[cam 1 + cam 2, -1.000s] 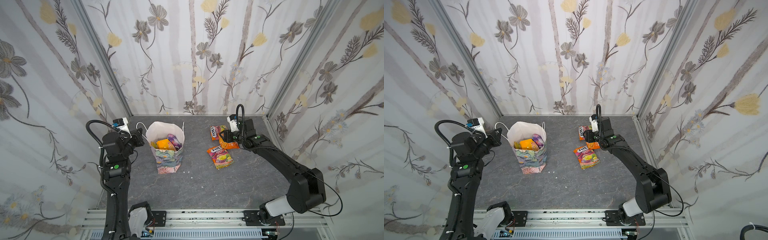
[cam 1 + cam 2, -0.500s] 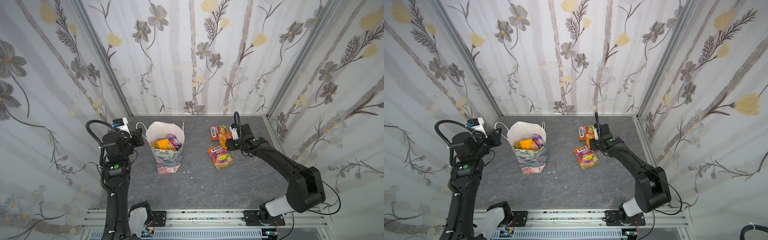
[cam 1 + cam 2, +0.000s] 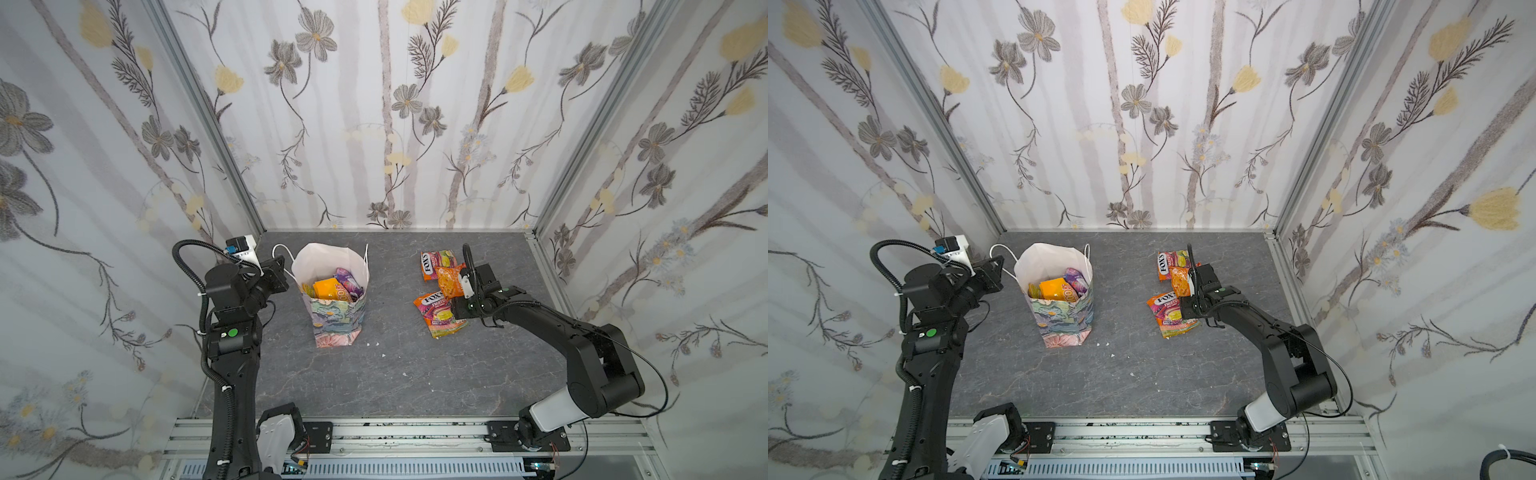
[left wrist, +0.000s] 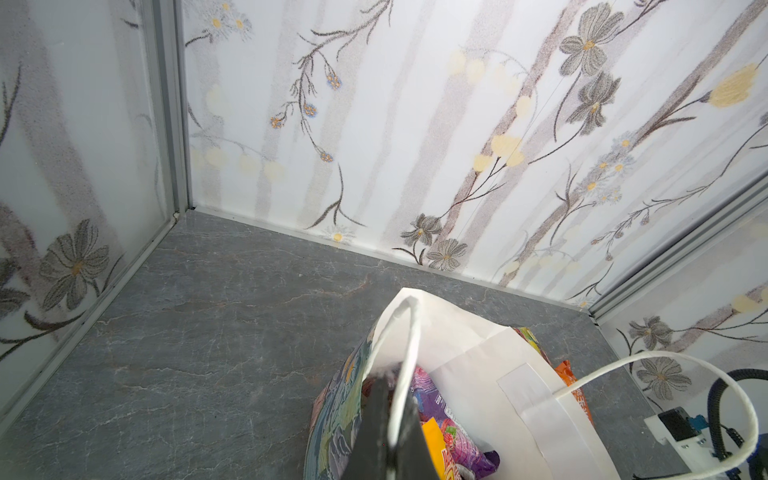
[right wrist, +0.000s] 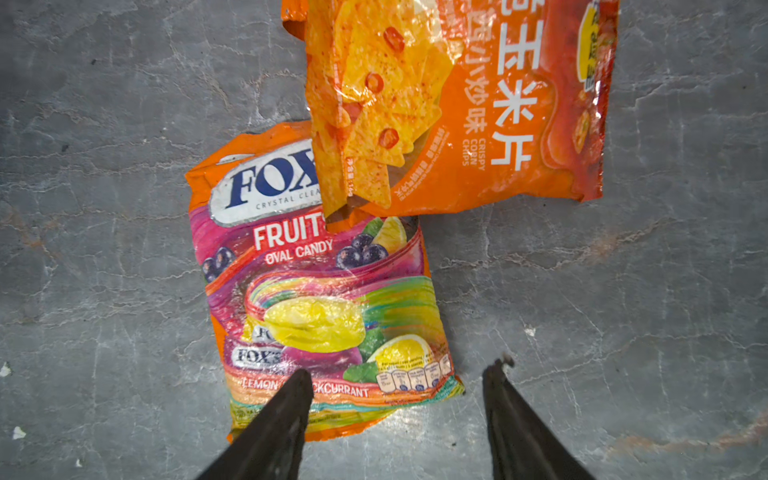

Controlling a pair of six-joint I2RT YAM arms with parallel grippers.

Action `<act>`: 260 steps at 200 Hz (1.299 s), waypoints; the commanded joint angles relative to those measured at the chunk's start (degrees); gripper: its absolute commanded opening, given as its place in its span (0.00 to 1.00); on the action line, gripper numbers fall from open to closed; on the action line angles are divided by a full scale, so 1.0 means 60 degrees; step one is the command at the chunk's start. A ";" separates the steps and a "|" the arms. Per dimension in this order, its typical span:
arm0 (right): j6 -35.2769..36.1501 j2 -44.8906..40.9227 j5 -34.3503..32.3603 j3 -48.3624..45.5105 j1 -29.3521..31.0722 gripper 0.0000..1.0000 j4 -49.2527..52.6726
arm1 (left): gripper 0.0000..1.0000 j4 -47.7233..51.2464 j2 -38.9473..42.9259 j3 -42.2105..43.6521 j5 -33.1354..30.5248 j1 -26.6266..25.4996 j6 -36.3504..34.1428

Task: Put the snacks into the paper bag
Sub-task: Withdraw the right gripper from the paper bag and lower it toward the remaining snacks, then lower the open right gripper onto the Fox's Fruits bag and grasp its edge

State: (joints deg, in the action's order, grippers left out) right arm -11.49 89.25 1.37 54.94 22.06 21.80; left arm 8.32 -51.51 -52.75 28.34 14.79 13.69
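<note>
Corn-chip pouch (image 5: pixel 478 124) cut by view's edge, covering Fox's pouch (image 5: pixel 316 299) logo; bagged packs (image 3: pixel 330 287) — half hidden

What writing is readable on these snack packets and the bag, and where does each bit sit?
"FOX" over "CRYSTAL CLEA", cut off by the pack lying on top: candy pouch
"FRUIT", "OVAL CANDY": same pouch
"LEMON", "CKCURRANT": its lower edge, partly hidden
"CRISPY CORN CHIPS", "玉米片": orange chips pouch
"FOX'S": far candy pouch, in a top view
Fine print on both near pouches, and the packs inside the paper bag: too small or blurred to read.
</note>
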 commanded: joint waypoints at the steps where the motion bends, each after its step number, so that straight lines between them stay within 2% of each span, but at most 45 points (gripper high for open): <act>1: 0.0101 0.0200 0.0020 0.0028 0.0007 0.68 -0.0154 | 0.05 -0.0411 0.0022 -0.0026 0.0084 0.0019 -0.0020; 43: 0.0372 0.0296 -0.0011 -0.0016 -0.0038 0.70 -0.0103 | 0.05 -0.0404 0.0044 -0.0027 0.0111 0.0020 -0.0026; 107: 0.1055 0.1406 0.0029 0.0299 -0.0048 0.73 -0.0155 | 0.05 -0.0433 -0.0014 -0.0026 0.0199 0.0016 0.0003; 158: 0.1269 0.1694 0.0655 0.0184 -0.0031 0.72 -0.0206 | 0.05 -0.0412 -0.0035 -0.0025 0.0155 0.0019 -0.0012; 183: 0.1190 0.1626 0.0931 0.0031 -0.0016 0.68 -0.0249 | 0.05 -0.0419 -0.0059 -0.0026 0.0172 0.0012 -0.0009; 213: 0.1008 0.1437 0.1102 -0.0153 -0.0010 0.54 -0.0275 | 0.05 -0.0417 -0.0053 -0.0027 0.0155 0.0015 -0.0012; 260: 0.0697 0.1175 0.1082 -0.0338 0.0012 0.41 -0.0397 | 0.05 -0.0412 -0.0015 -0.0026 0.0184 0.0020 -0.0018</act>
State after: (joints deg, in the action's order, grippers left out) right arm -6.35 96.90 7.35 53.41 22.02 18.57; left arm 7.97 -51.79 -52.75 28.97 14.81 13.72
